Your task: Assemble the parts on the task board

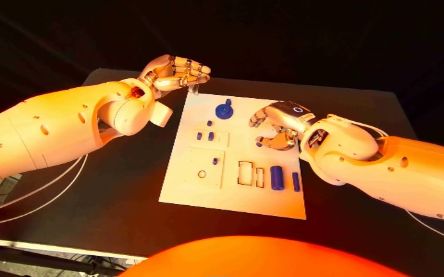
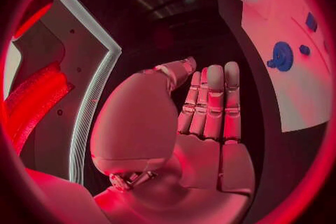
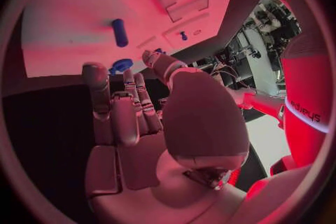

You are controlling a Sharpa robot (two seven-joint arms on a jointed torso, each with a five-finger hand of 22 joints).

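Both hands hold nothing: left hand point(image 1: 176, 72) hovers, fingers curled, past the task board's point(image 1: 185, 187) far corner; right hand point(image 1: 280, 126) hangs loosely curled over its right edge, near blue parts point(image 1: 276, 177).

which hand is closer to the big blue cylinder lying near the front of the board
Right. The right hand hovers over the task board's right edge, just beyond the blue cylinder. The left hand is at the board's far left corner.

Setting: robotics lab or test cell | Evidence: black table point(image 1: 111, 187) under a dark backdrop; white task board point(image 1: 242, 190) with cut-out slots laid out as a test fixture; benches crowded with equipment and cables point(image 3: 262, 45) behind the table; coloured stage-like lighting
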